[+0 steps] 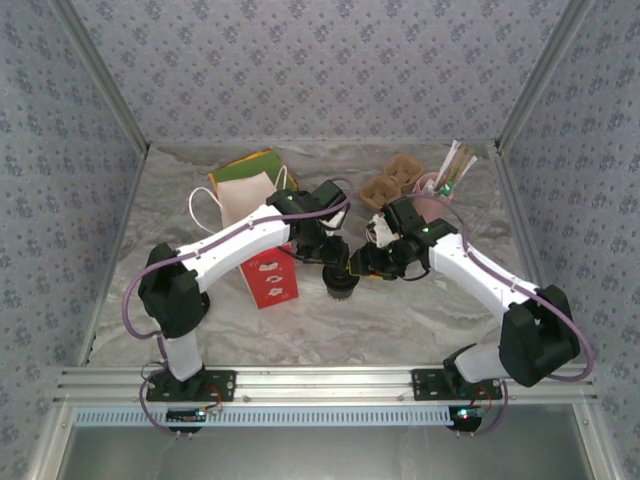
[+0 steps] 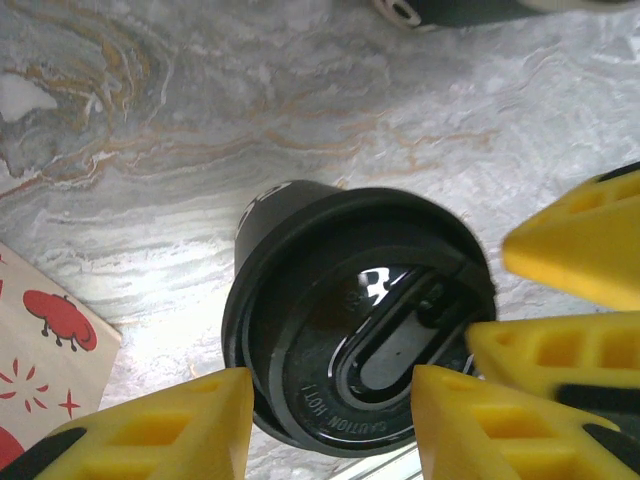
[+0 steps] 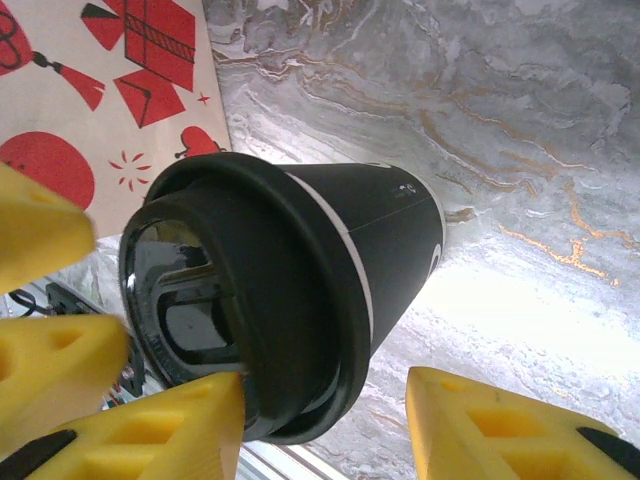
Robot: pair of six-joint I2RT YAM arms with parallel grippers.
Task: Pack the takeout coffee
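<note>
The takeout coffee (image 1: pixel 340 283) is a short paper cup with a dark sleeve, a thin white rim and a glossy black lid embossed "CAUTION HOT". It stands upright, lid on, near the middle of the marble tabletop (image 1: pixel 420 310). The red-and-white bag (image 1: pixel 270 282) is just beside it at 9 o'clock.

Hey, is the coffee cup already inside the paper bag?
No, the coffee cup is out in the open beside the red-and-white bag.

1. A takeout coffee (image 2: pixel 330 300) with a black lid sits at centre on a marbled table (image 2: pixel 300 100).
2. The left gripper (image 2: pixel 333 385) has yellow fingers (image 2: pixel 180 425) overlapping the lid's lower rim; actual contact is unclear.
3. The right gripper (image 2: pixel 492 298) reaches in from the right edge.
4. A cream paper bag (image 2: pixel 45 330) with red prints lies lower left.
</note>
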